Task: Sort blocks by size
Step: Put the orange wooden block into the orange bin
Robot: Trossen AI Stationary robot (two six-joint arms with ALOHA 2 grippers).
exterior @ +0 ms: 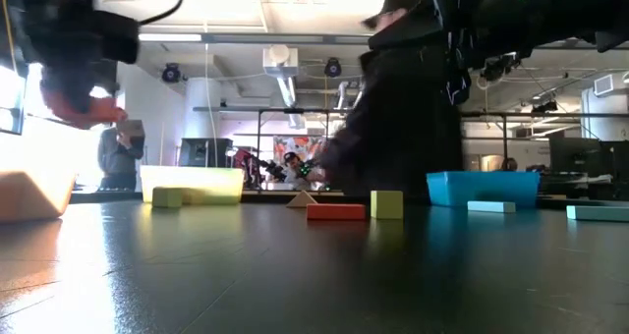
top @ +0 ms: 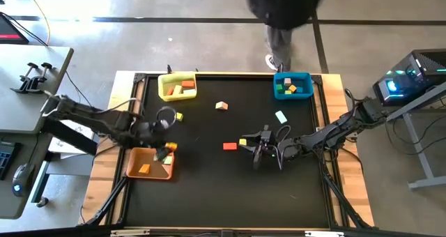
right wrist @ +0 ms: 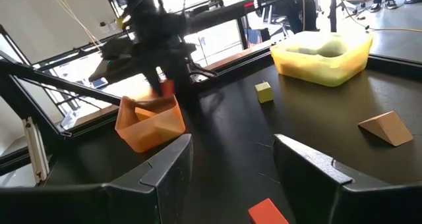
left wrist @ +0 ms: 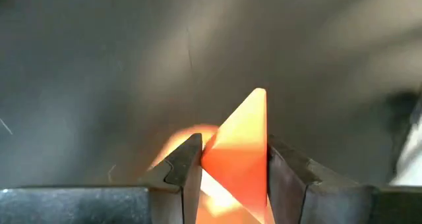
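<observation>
Left wrist view: orange wedge point(left wrist: 239, 151) clamped between left pincer point(left wrist: 232, 168) fingers.

High view: one bin point(top: 177, 86) sits at the counter's point(top: 209, 188) upper left, another point(top: 292, 84) upper right, a third point(top: 149, 163) at left. A wedge point(top: 221, 106) lies between the upper bins. The left hand point(top: 163, 150) hangs at the third bin's upper right corner; the right hand point(top: 267, 158) is right of centre.
</observation>
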